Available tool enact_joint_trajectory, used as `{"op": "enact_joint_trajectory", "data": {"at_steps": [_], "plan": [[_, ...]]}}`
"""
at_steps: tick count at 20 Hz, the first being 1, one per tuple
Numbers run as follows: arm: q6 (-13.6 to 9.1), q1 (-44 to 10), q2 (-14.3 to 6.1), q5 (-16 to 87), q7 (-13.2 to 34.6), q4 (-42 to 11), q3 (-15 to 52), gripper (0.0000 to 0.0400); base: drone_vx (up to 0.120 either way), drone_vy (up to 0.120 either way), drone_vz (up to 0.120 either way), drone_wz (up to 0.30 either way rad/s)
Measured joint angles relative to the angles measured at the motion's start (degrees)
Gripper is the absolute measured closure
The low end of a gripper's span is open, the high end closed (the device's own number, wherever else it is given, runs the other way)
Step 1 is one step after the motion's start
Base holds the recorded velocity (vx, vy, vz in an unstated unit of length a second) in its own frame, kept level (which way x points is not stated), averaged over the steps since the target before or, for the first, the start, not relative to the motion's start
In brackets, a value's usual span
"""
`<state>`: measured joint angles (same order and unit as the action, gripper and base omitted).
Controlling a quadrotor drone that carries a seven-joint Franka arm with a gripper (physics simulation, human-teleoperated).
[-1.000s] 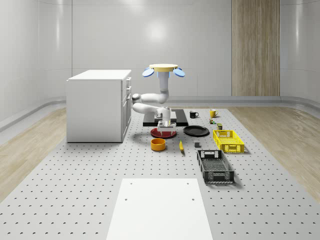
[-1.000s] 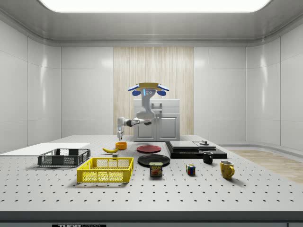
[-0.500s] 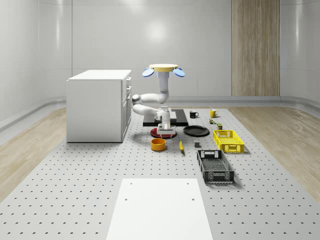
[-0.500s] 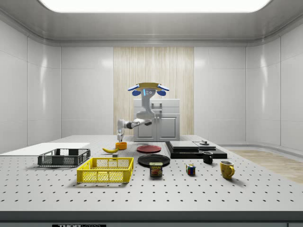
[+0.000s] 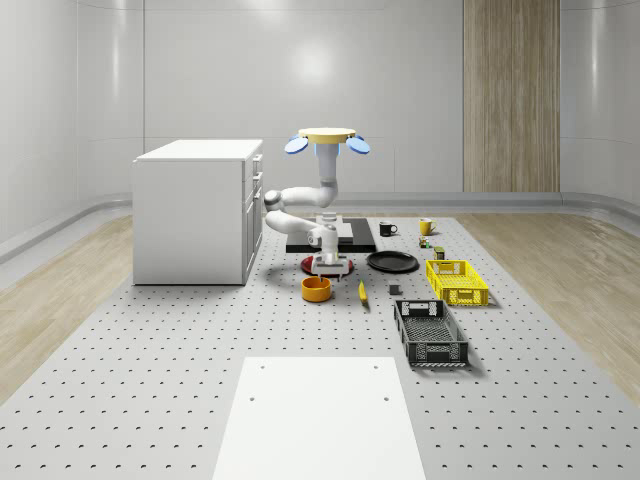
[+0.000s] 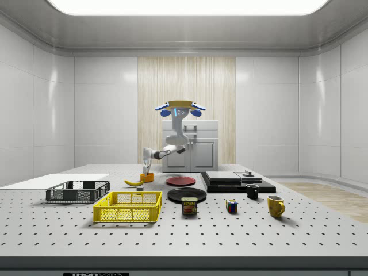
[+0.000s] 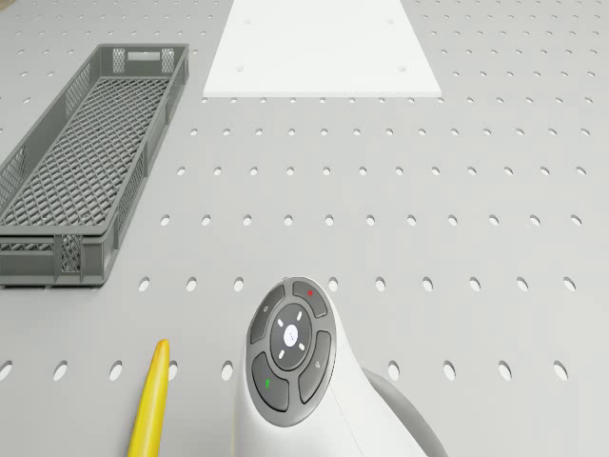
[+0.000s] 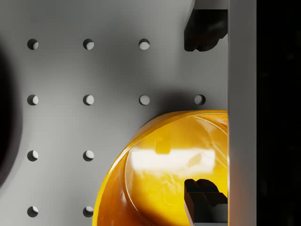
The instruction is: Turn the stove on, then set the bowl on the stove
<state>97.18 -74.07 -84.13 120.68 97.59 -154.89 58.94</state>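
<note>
The orange bowl [image 5: 316, 289] sits upright on the perforated counter [image 5: 150, 360], just in front of the red plate [image 5: 312, 265] and well apart from the black stove [image 5: 358, 240] that lies further back. Judging by this, the step in hand is the grasp of the bowl, which is not yet lifted; whether the stove is already switched on I cannot tell. In the wrist view the pincer [image 8: 202, 113] is wide, one fingertip [image 8: 203, 30] over bare counter beyond the bowl's rim and the other [image 8: 203, 200] over its glossy inside, so the near wall lies between them. The next move likely calls for a short further descent, a close on the rim, then a lift and carry back to the stove. The arm reaches forward and down from the drone [image 5: 328, 140], elbow bent, wrist pointing straight down over the bowl. The drone hovers above the red plate. A banana [image 5: 362, 291] lies just beside the bowl.
</note>
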Motion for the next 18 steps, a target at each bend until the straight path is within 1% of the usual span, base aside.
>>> {"op": "enact_joint_trajectory", "data": {"at_steps": [5, 13, 18], "plan": [[0.54, 0.13, 0.59, 1.53, -0.62, 1.01, -1.53, 0.0, 0.0, 0.0, 0.0, 0.0], [-0.32, -1.13, 2.45, 2.12, -0.58, 2.57, -1.56, 0.0, 0.0, 0.0, 0.0, 0.0], [-0.38, -1.75, 3.44, 3.04, -0.63, 3.62, -2.26, 0.0, 0.0, 0.0, 0.0, 0.0]]}}
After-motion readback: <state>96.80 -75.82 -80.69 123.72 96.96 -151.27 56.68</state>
